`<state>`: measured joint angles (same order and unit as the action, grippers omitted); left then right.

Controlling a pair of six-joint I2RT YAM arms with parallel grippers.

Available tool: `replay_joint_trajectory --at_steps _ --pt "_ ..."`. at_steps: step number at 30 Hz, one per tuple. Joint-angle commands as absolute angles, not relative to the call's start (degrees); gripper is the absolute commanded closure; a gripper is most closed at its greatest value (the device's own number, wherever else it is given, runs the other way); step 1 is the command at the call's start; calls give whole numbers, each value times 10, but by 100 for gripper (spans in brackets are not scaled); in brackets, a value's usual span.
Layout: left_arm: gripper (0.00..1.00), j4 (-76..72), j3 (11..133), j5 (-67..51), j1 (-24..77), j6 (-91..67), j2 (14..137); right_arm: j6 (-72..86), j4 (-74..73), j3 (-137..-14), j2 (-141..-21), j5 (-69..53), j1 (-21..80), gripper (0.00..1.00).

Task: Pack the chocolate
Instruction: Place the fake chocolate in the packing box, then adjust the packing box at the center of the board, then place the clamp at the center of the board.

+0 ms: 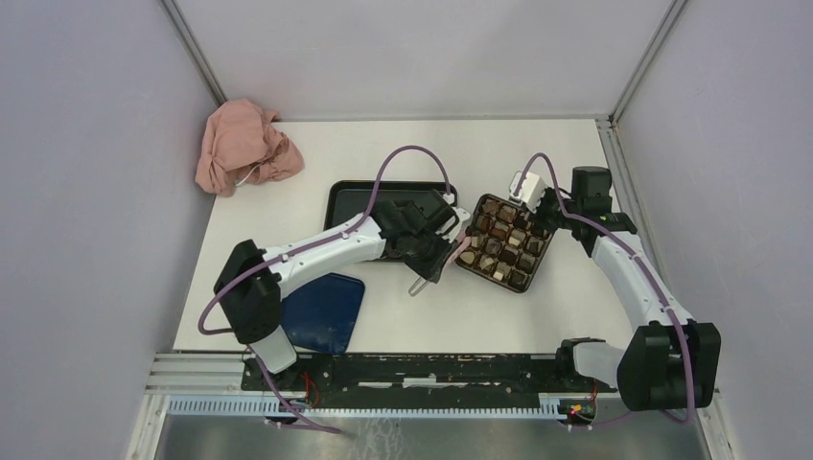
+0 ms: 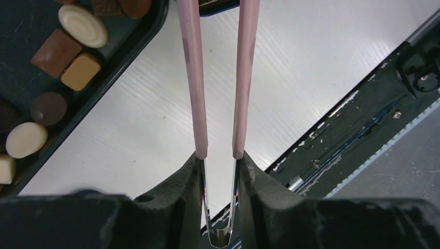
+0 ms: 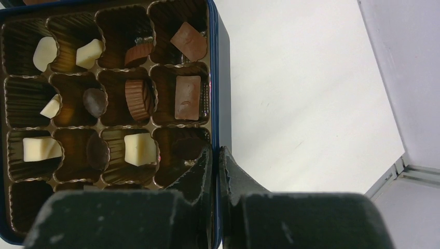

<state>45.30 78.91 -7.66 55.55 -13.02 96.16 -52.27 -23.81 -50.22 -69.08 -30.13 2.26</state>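
Clamping pink tongs (image 2: 193, 78) in left gripper (image 2: 219, 161); pinching right wall of chocolate box (image 3: 220, 78) in right gripper (image 3: 214, 155).

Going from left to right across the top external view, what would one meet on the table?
pink cloth → black tray → pink tongs → dark blue box. The blue lid at the near edge is left out because its span overlaps others.

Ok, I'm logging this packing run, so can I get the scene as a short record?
left end effector: shut on pink tongs
right end effector: clamped on dark blue box wall
box cells: chocolates in many, a few look empty
black tray: loose chocolates on it
elsewhere on table: blue lid, pink cloth
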Motion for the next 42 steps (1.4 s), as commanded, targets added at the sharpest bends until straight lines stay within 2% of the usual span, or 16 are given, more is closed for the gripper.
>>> replay_joint_trajectory --at_steps 1,8,21,29,33,37,42 --pt "66 459 780 -44 544 -143 926 -534 -184 -505 -678 -321 23 99" --pt "66 449 749 -53 538 -130 918 -501 -200 -535 -764 -264 13 98" --pt "67 396 653 -183 538 -76 918 -450 -204 -563 -890 -208 -21 93" --pt "66 395 664 -178 537 -43 970 -435 -199 -556 -861 -250 -44 48" --pt "57 393 671 -165 533 -33 1001 -427 -189 -544 -812 -295 -69 31" --pt "54 397 678 -140 530 -34 1041 -419 -175 -530 -768 -352 -97 26" --pt "40 403 692 -63 525 -61 1055 -414 -148 -507 -721 -410 -112 26"
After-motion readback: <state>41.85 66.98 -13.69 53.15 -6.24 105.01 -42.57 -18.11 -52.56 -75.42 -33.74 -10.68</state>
